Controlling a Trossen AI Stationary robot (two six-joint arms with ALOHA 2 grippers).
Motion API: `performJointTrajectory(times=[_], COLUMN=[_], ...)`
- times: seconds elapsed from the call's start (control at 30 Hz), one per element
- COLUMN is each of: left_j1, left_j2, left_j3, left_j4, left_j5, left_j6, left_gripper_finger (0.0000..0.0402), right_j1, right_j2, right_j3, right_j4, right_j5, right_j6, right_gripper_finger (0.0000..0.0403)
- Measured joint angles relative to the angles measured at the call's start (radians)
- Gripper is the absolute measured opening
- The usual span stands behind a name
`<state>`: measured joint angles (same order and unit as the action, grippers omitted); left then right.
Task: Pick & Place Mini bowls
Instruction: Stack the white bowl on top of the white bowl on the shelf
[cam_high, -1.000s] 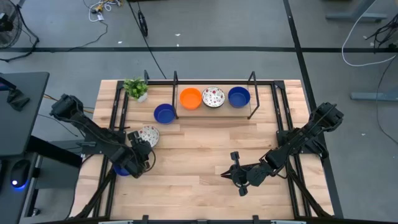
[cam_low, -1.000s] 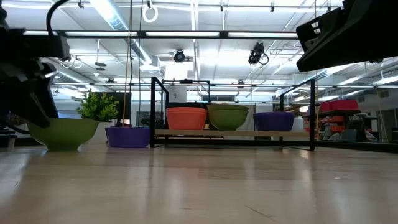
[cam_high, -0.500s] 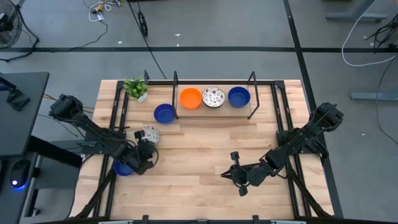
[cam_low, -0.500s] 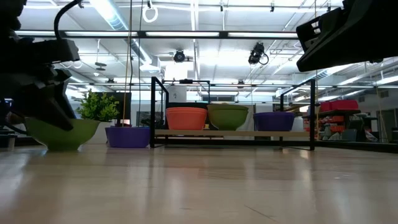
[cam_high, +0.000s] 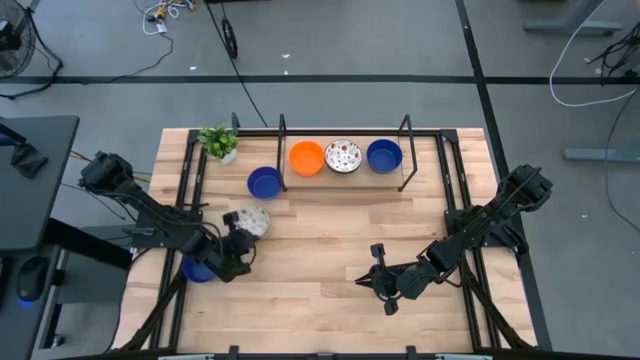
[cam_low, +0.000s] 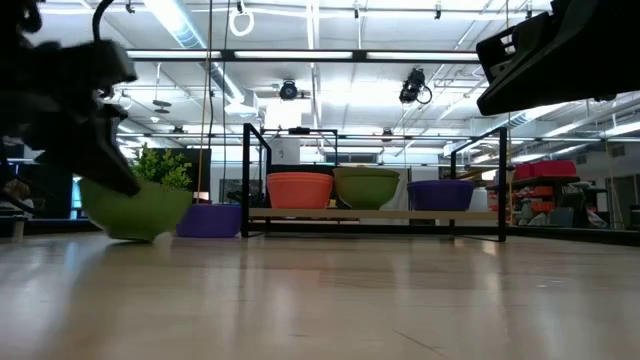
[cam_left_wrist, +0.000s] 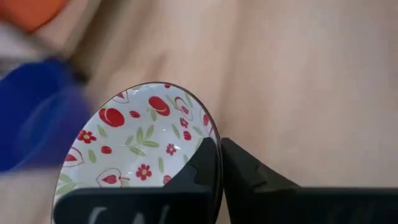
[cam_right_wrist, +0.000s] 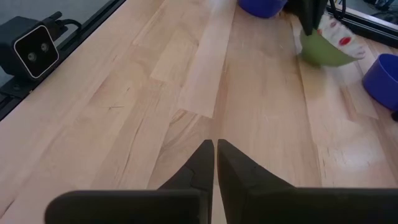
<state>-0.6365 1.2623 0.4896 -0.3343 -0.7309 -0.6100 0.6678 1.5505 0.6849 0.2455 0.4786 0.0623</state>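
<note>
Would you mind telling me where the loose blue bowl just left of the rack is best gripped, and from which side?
By its thin rim, coming from above. The blue bowl sits upright and open on the table, so one finger could probably go inside the wall, one outside, likely on the side away from the rack.

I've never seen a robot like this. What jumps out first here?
The left gripper pinches the rim of a floral bowl, tilted just above the table near its left side. Along the far edge, a black rack holds orange, floral and blue bowls in a row.
</note>
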Motion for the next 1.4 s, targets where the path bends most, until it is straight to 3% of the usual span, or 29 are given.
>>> performJointTrajectory(times=[0.23,0.37,0.5,0.77,1.07,1.2,1.4], left_j1=[0.074,0.142,0.228,0.352,0.483,0.554,0.685], left_j2=[0.001,0.025,0.112,0.372,0.555,0.571,0.57], left_j3=[0.0,0.002,0.081,0.421,0.823,0.909,0.938], left_j4=[0.535,0.722,0.772,0.692,0.358,0.305,0.3], left_j5=[0.301,0.393,0.521,0.784,0.735,0.675,0.663], left_j6=[0.334,0.495,0.617,0.852,1.044,1.099,1.144], left_gripper_finger=[0.001,0.001,0.001,0.001,0.0011,0.001,0.0012], right_j1=[-0.003,0.001,0.023,0.073,0.171,0.2,0.201], right_j2=[0.0,-0.002,-0.039,-0.18,-0.273,-0.275,-0.267], right_j3=[0.0,0.0,0.0,0.0,0.0,0.0,0.0], right_j4=[0.0,-0.002,-0.049,-0.213,-0.451,-0.489,-0.49], right_j5=[0.0,0.0,0.0,0.0,-0.001,0.001,0.003], right_j6=[-0.005,-0.023,-0.028,0.082,0.319,0.371,0.375], right_gripper_finger=[0.0023,0.0023,0.0023,0.0022,0.0022,0.0022,0.0023])
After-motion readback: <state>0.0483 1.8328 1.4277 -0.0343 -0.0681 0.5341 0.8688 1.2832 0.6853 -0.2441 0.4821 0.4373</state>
